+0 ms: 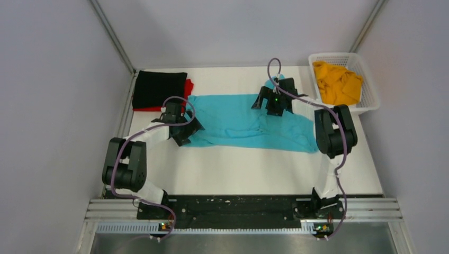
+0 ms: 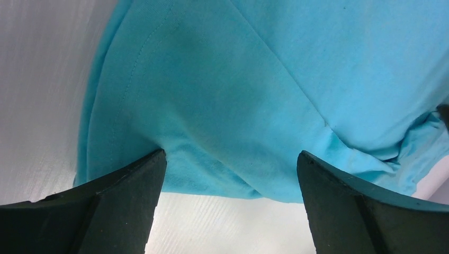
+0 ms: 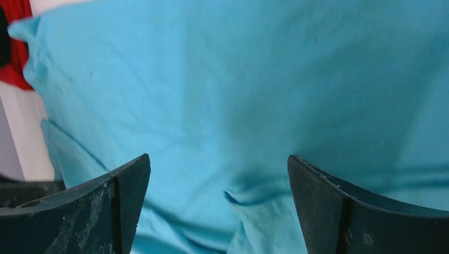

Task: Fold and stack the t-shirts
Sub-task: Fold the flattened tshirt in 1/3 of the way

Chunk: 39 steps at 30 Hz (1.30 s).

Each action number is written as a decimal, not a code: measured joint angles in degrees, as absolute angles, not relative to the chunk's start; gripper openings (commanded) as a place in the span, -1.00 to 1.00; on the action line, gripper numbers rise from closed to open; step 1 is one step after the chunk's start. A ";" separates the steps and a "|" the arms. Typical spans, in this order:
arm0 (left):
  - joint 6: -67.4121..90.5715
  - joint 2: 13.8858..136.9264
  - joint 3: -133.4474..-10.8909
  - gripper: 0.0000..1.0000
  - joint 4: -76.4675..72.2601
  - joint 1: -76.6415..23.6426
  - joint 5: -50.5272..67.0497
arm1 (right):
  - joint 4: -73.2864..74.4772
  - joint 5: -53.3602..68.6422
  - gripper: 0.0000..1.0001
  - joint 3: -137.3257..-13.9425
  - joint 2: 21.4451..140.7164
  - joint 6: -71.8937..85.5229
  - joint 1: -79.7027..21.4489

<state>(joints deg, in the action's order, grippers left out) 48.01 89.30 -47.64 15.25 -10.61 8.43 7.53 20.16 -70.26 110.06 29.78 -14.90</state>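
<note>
While the turquoise shirt (image 1: 238,120) lies spread across the middle of the table (image 1: 238,169), both grippers gape wide and empty: the left gripper (image 2: 230,159) at its left hem, the right gripper (image 3: 218,161) over its far side. Each should pinch the cloth's edge squarely before folding.

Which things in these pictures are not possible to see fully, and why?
- Red t-shirt: top view, mostly under the black t-shirt; only an edge shows.
- Turquoise t-shirt: top view, the right arm covers its far right part; both wrist views cut it off.
- Orange-yellow t-shirt: top view, crumpled in the basket, its shape unclear.
</note>
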 measured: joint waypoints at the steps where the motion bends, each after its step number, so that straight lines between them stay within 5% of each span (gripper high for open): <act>1: 47.99 89.36 -47.66 0.98 15.22 -10.61 8.43 | 7.31 20.03 0.98 -73.34 112.71 29.91 -14.90; 10: 47.88 89.12 -47.55 0.98 15.40 -10.96 6.74 | 14.22 9.93 0.98 -86.37 118.04 28.53 -14.85; 18: 47.81 88.66 -47.13 0.98 15.16 -11.07 6.07 | 17.65 2.57 0.98 -68.71 100.31 23.11 -11.44; 39: 46.28 79.88 -39.86 0.98 19.14 -11.11 1.69 | 12.93 -1.69 0.98 -44.69 86.80 31.62 -2.70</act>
